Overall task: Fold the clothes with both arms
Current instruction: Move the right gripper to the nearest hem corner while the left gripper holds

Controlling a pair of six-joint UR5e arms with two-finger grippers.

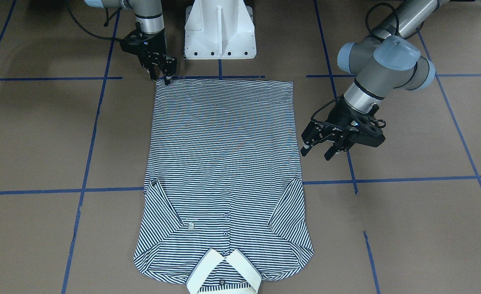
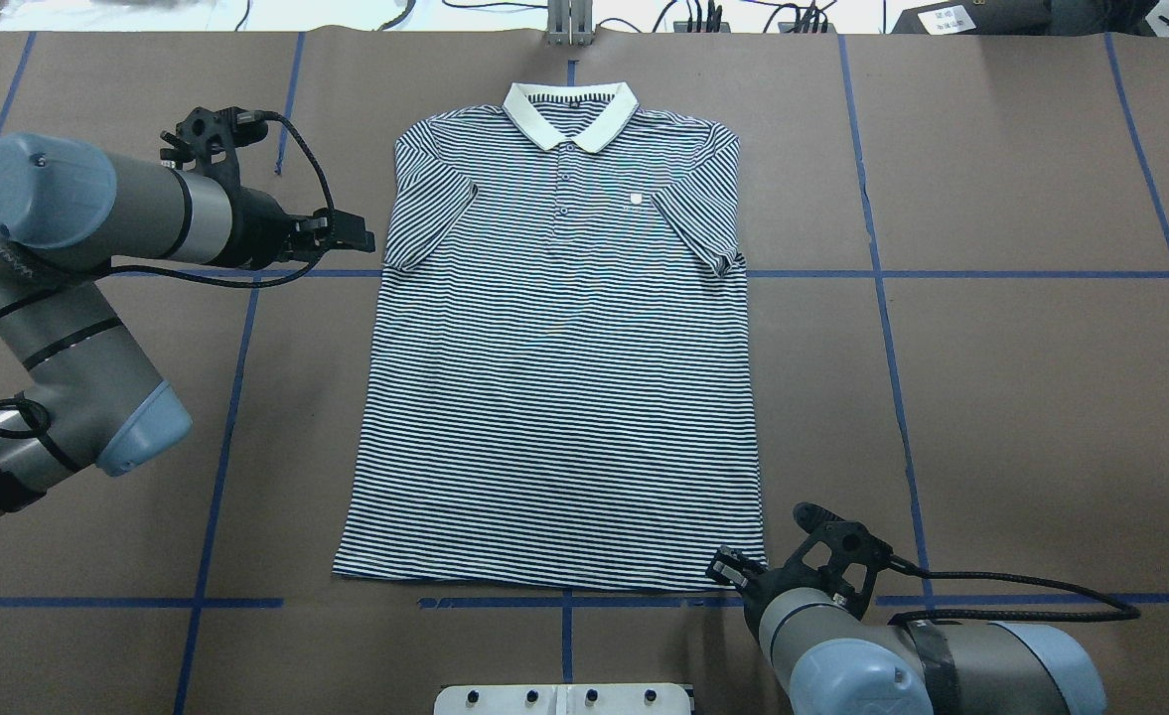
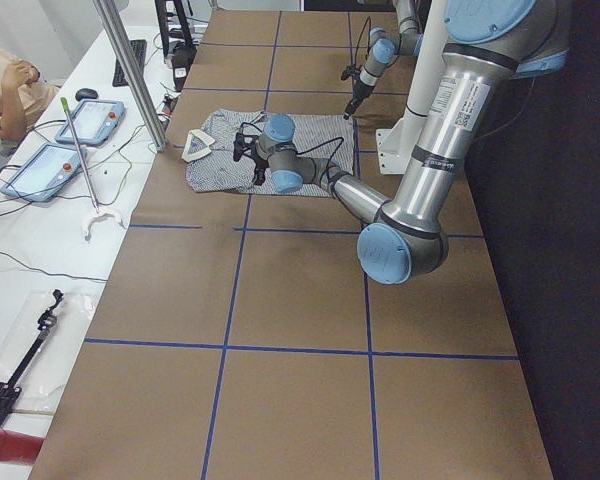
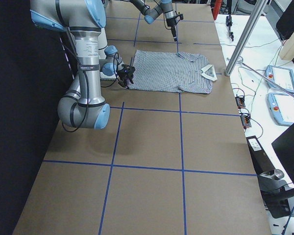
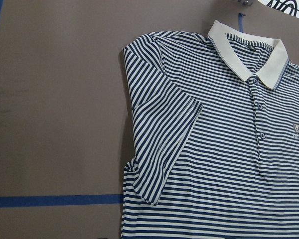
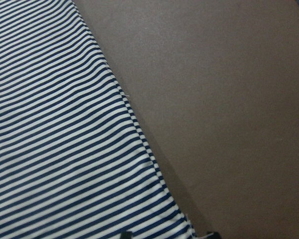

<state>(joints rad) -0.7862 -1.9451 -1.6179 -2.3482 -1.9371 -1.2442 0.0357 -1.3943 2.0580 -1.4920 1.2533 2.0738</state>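
The striped polo shirt [image 1: 224, 155] [image 2: 559, 377] lies flat and face up on the brown table. Its cream collar [image 2: 570, 111] points away from the robot, and both sleeves are folded in across the body. My left gripper [image 1: 316, 152] [image 2: 351, 235] hovers open just outside the shirt's left sleeve [image 5: 159, 149], holding nothing. My right gripper [image 1: 162, 77] [image 2: 728, 569] is open at the hem's right corner [image 6: 182, 224]. In the right wrist view, its fingertips [image 6: 124, 235] straddle that corner without closing on it.
The white pedestal base [image 1: 220, 32] [image 2: 564, 698] stands just behind the hem. Blue tape lines [image 2: 236, 397] grid the brown table. Beyond the collar end are a metal pole [image 3: 130, 70], tablets [image 3: 55, 165] and a seated person [image 3: 5, 90].
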